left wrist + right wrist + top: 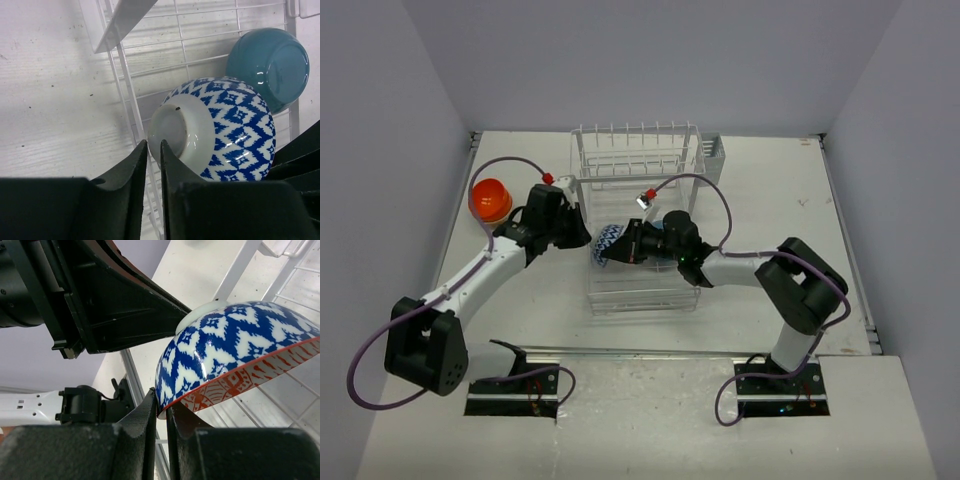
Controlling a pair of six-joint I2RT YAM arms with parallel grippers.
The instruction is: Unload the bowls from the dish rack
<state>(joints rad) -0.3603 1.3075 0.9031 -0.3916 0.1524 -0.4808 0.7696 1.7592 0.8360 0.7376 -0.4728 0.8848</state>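
The blue-and-white patterned bowl [608, 243] is tipped on its side over the flat tray part of the white dish rack [638, 160]. My right gripper [161, 400] is shut on its red-patterned rim [235, 385]. My left gripper [154, 145] is shut, and its tips rest against the bowl's white foot [175, 127] with nothing between them. From the right wrist the left gripper [115, 305] is a black mass just beyond the bowl [235, 345]. A teal bowl [270, 65] lies on the rack wires [125, 85] behind the patterned bowl [235, 130]. Orange bowls sit stacked, open side up, on the table at the left.
The rack's upright tines [635, 135] and a grey cutlery caddy [712, 158] stand at the back. White walls close in the table on the left, right and rear. Both arm bases [520, 385] are bolted at the near edge.
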